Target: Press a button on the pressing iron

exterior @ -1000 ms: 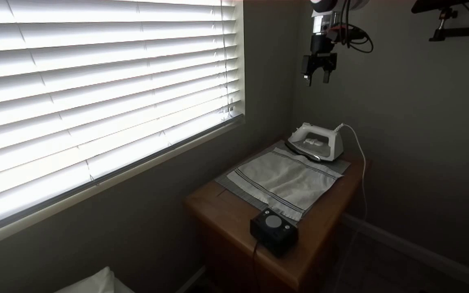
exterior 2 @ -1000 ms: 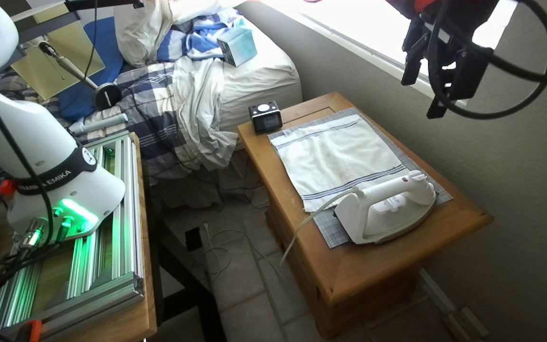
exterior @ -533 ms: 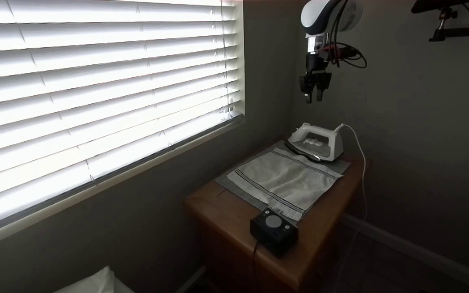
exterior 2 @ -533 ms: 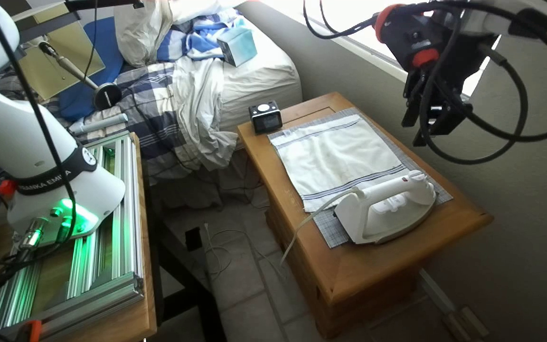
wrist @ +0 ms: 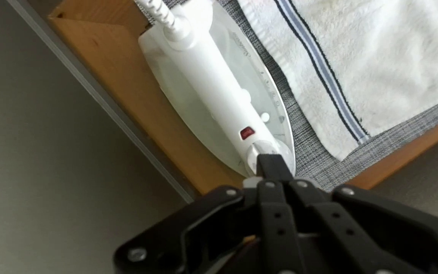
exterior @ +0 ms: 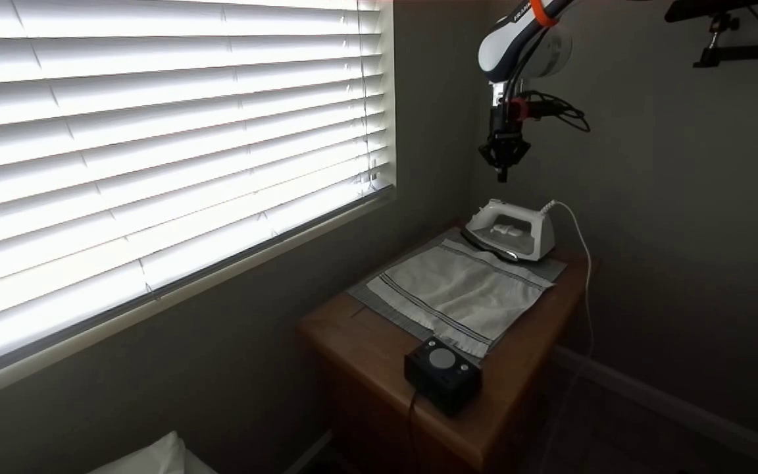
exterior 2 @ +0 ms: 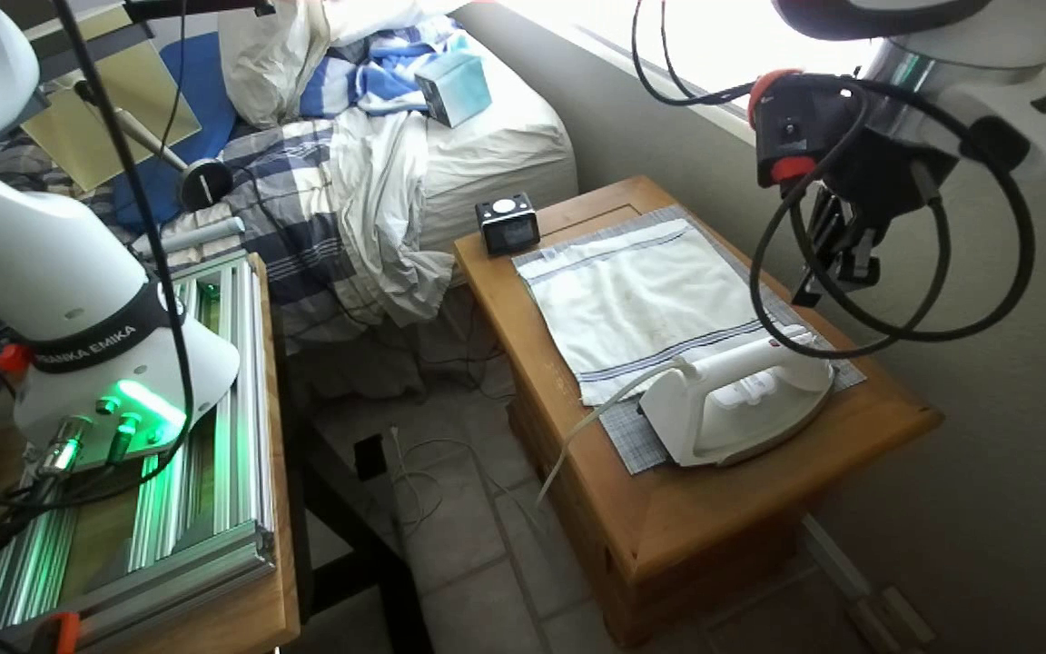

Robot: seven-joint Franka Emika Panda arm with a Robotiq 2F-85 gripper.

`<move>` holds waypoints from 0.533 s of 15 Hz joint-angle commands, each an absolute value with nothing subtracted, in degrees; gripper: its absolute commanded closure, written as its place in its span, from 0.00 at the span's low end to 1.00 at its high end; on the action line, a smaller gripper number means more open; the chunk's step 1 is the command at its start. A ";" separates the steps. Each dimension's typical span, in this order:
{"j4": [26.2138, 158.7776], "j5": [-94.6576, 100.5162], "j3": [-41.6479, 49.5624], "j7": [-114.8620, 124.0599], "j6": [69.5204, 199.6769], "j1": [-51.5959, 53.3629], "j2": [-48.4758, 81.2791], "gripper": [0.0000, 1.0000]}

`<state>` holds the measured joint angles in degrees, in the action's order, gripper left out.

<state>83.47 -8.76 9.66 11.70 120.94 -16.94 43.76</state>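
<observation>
The white pressing iron (exterior: 541,238) rests sole-down at the wall end of the wooden cabinet. In the wrist view its handle (wrist: 219,85) runs diagonally, with a small red patch (wrist: 247,133) near the front and a rounded white knob (wrist: 256,150) at the tip. Two small white nubs show beside the handle. My gripper (exterior: 502,176) hangs above the iron's front end, apart from it, fingers together and holding nothing. From the wrist, the fingertips (wrist: 274,163) cover part of the knob. Arm cables partly hide the gripper (exterior 2: 809,292) in an exterior view.
A white striped towel (exterior 2: 650,291) lies on a grey mat (exterior 2: 636,445) beside the iron. The black gadget (exterior: 443,378) stands at the cabinet's far end. The iron's cord (exterior: 586,276) drops to the floor. Walls and the window blinds (exterior: 188,131) bound the corner.
My gripper has come down towards the iron's front end and its fingers have gone from open to shut. The iron, towel and gadget have not moved.
</observation>
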 commanded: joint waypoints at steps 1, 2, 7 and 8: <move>77.49 -11.86 10.04 17.99 119.33 -17.63 48.56 1.00; 76.84 -12.31 10.07 19.42 119.71 -17.70 49.32 1.00; 73.79 -13.43 10.55 25.21 119.81 -17.67 52.36 1.00; 73.34 -13.39 10.70 26.12 119.95 -17.64 52.83 1.00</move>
<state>77.52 -11.57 10.14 23.26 120.94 -17.34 49.93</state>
